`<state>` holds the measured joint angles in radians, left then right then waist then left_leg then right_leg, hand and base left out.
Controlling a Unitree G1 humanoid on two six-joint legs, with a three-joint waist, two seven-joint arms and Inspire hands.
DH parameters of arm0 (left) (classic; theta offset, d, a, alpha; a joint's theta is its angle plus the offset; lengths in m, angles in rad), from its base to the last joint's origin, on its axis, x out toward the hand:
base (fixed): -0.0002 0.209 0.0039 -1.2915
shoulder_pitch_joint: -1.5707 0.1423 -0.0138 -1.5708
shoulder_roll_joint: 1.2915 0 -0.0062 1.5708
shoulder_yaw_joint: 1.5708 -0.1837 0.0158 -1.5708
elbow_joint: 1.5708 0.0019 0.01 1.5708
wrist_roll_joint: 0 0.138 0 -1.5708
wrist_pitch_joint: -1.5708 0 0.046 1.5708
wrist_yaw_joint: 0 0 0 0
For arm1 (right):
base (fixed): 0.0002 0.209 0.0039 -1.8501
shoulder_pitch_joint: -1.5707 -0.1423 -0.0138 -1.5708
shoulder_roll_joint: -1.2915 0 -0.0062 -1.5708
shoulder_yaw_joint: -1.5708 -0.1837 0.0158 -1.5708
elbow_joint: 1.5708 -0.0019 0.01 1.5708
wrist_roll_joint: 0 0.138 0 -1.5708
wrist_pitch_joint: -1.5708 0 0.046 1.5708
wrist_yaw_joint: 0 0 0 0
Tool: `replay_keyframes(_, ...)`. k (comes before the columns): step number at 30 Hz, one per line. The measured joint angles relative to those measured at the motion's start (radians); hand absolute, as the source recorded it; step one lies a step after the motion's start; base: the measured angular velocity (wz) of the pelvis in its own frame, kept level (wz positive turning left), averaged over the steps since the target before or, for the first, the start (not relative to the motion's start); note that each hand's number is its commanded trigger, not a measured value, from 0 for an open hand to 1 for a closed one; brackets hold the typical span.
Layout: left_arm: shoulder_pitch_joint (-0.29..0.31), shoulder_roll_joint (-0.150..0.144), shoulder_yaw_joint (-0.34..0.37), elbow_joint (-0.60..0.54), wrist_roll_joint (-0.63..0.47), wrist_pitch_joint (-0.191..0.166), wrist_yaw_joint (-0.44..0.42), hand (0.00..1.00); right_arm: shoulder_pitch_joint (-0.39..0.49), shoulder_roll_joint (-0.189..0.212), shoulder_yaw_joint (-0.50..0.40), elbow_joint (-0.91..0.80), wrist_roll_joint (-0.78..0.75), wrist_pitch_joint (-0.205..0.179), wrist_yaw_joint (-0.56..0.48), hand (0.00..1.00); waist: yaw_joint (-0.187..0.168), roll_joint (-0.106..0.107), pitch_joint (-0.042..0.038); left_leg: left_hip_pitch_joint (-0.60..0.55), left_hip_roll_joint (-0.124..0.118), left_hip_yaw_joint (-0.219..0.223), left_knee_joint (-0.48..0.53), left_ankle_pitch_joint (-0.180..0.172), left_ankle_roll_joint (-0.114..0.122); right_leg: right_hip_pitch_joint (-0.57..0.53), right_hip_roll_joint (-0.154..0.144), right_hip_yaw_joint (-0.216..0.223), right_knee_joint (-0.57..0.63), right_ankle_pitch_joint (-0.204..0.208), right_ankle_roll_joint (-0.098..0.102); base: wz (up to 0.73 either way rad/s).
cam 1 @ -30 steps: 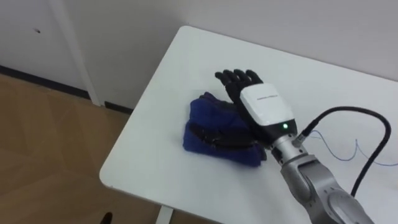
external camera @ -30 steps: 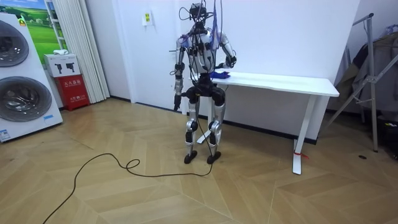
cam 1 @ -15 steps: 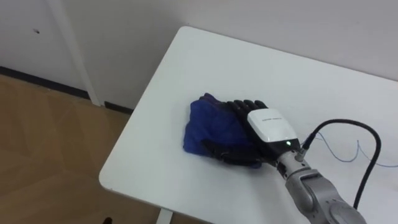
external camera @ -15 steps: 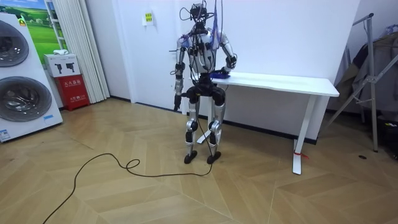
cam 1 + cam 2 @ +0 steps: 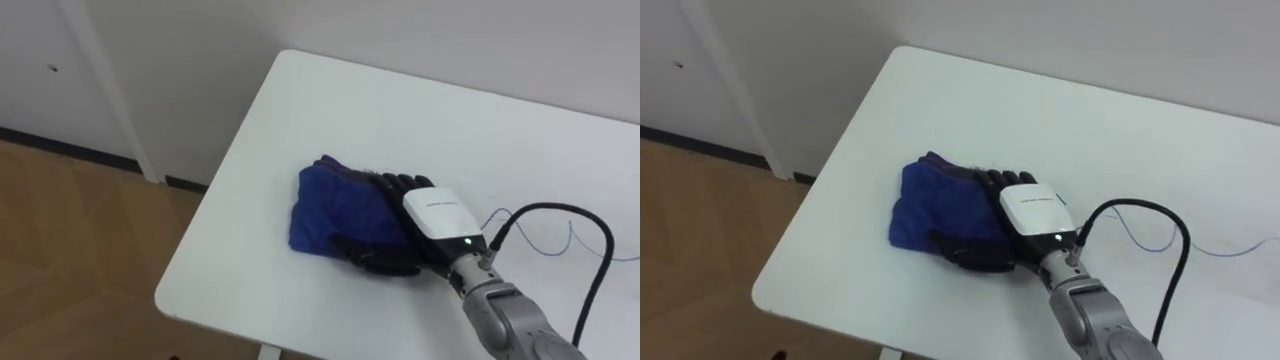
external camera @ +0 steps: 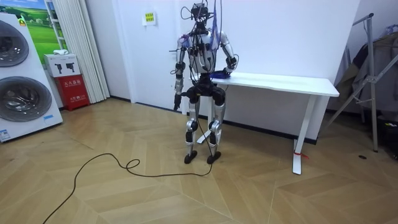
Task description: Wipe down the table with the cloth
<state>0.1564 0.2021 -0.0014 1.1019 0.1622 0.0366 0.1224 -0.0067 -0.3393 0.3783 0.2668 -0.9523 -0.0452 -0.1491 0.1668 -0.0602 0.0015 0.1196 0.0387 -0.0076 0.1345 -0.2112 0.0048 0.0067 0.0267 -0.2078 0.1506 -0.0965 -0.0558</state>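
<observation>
the right hand (image 5: 432,215) lies palm down on the blue cloth (image 5: 325,205), fingers at its right edge, thumb along its near edge. the cloth sits near the table's (image 5: 400,110) left end. the left hand (image 6: 176,103) hangs at the robot's side.

The robot stands at one end of the table (image 6: 283,81).

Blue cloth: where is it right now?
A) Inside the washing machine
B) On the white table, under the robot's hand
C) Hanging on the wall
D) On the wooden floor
B: the blue cloth lies on the white table, near its end, and the right hand rests on top of it.
</observation>
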Motion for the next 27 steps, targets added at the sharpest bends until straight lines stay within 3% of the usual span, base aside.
replay_keyframes(9,0.021,0.0,0.019,-0.005,0.005,0.001,-0.029,0.0,0.006,0.001,-0.021,0.043,-0.006,0.003,0.021,0.0,0.006,-0.023,0.0067,-0.003,0.0,-0.012,-0.001,0.0,-0.001,0.004,-0.002,-0.015,-0.001,-0.002,0.0,0.05)
replay_keyframes(14,0.032,0.0,0.018,-0.005,0.007,0.007,-0.027,0.0,0.009,0.002,-0.02,0.047,-0.028,0.012,0.027,0.0,0.005,-0.036,0.0055,-0.002,-0.001,-0.012,-0.001,-0.001,0.0,0.007,-0.003,-0.017,-0.002,-0.003,0.001,0.01)
replay_keyframes(16,0.034,0.0,0.018,-0.005,0.007,0.008,-0.02,0.0,0.013,0.002,-0.02,0.048,-0.036,0.016,0.021,0.17,0.005,-0.035,0.0058,-0.001,-0.002,-0.012,-0.001,-0.002,0.002,0.008,-0.004,-0.017,-0.002,-0.004,0.003,0.0)
replay_keyframes(18,0.036,0.001,0.02,-0.015,0.009,0.009,-0.016,0.0,0.02,0.008,-0.025,0.048,-0.037,0.018,0.018,0.52,0.005,-0.035,0.0058,-0.002,-0.002,-0.013,-0.002,-0.004,0.002,0.008,-0.004,-0.018,-0.002,-0.004,0.003,0.0)
replay_keyframes(20,0.038,0.001,0.02,-0.027,0.009,0.009,-0.016,0.0,0.027,0.025,-0.042,0.048,-0.043,0.018,0.014,0.69,0.005,-0.035,0.0056,-0.003,-0.002,-0.014,-0.002,-0.007,0.002,0.008,-0.004,-0.019,-0.002,-0.004,0.003,0.0)
replay_keyframes(21,0.037,0.001,0.02,-0.031,0.009,0.009,-0.016,0.0,0.027,0.035,-0.052,0.047,-0.043,0.018,0.003,0.92,0.004,-0.035,0.0054,-0.003,-0.002,-0.014,-0.002,-0.007,0.002,0.009,-0.004,-0.019,-0.002,-0.004,0.003,0.0)
replay_keyframes(22,0.035,0.002,0.02,-0.033,0.009,0.009,-0.016,0.0,0.024,0.037,-0.056,0.045,-0.043,0.018,-0.011,1.0,0.004,-0.035,0.0052,-0.003,-0.002,-0.014,-0.002,-0.007,0.002,0.009,-0.004,-0.019,-0.002,-0.004,0.003,0.0)
replay_keyframes(27,0.046,0.003,0.022,-0.059,0.01,0.008,0.006,0.0,0.019,0.039,-0.079,0.035,-0.043,0.016,-0.05,1.0,0.002,-0.036,0.0023,0.003,-0.002,-0.018,0.001,-0.007,0.002,0.013,-0.004,-0.021,-0.002,-0.005,0.004,0.02)
